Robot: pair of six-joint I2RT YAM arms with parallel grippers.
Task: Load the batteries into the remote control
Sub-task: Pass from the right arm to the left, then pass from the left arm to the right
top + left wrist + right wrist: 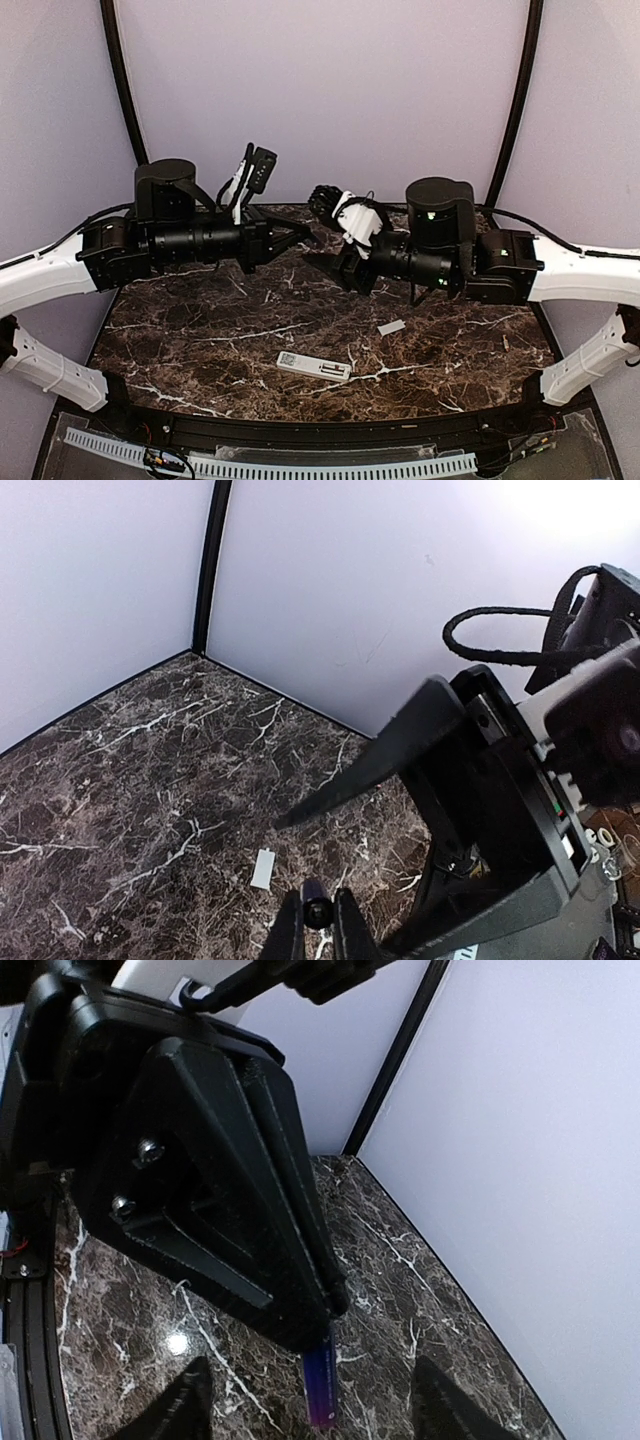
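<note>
The white remote control (313, 366) lies flat near the table's front edge, with a small patch at its left end and a dark slot toward its right end. My left gripper (305, 233) is raised above the table's middle. In the left wrist view the left gripper (317, 902) is shut on a slim dark bluish battery (317, 912), seen end-on. The right wrist view shows the same battery (322, 1388) sticking out below the left gripper's fingers (300, 1260). My right gripper (320, 262) faces the left one, close to it. Its jaws stand wide open and empty (312, 1385).
A small white flat piece (391, 327) lies on the dark marble table (200, 330) right of centre, behind the remote; it also shows in the left wrist view (263, 869). Pale walls close in the back and sides. Both arms span the table's middle.
</note>
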